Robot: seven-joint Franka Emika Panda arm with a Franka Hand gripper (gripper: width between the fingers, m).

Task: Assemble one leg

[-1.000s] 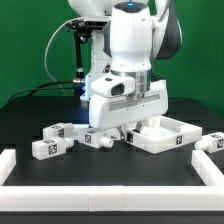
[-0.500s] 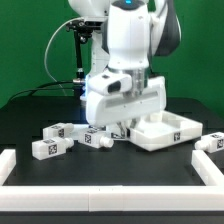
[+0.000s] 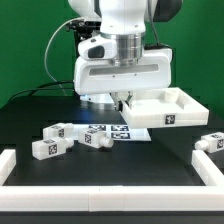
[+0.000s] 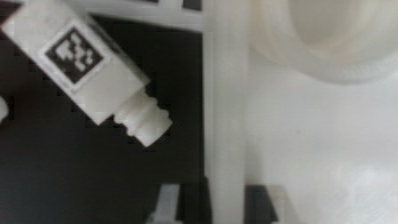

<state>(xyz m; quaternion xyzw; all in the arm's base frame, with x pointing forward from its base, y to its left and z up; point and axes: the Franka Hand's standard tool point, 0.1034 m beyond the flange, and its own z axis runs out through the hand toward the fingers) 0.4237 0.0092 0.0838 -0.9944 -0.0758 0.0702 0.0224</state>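
Observation:
My gripper [image 3: 124, 101] is shut on the raised rim of the large white square panel [image 3: 172, 108] and holds it above the table at the exterior view's right. In the wrist view my gripper [image 4: 217, 200] has its two dark fingers on either side of the panel's rim [image 4: 224, 110]. Several legs, small white tagged blocks, lie on the black table: one [image 3: 47, 148] at the front left, one [image 3: 60, 131] behind it, one [image 3: 97, 139] near the middle. One leg [image 4: 80, 62] shows in the wrist view, lying beside the panel.
A flat white sheet printed with tags lies under the lifted panel's near left corner. Another leg [image 3: 210, 141] lies at the far right. A low white fence [image 3: 20, 165] borders the table's front and sides.
The arm has risen. The panel, which rested on the table, has come up with the gripper.

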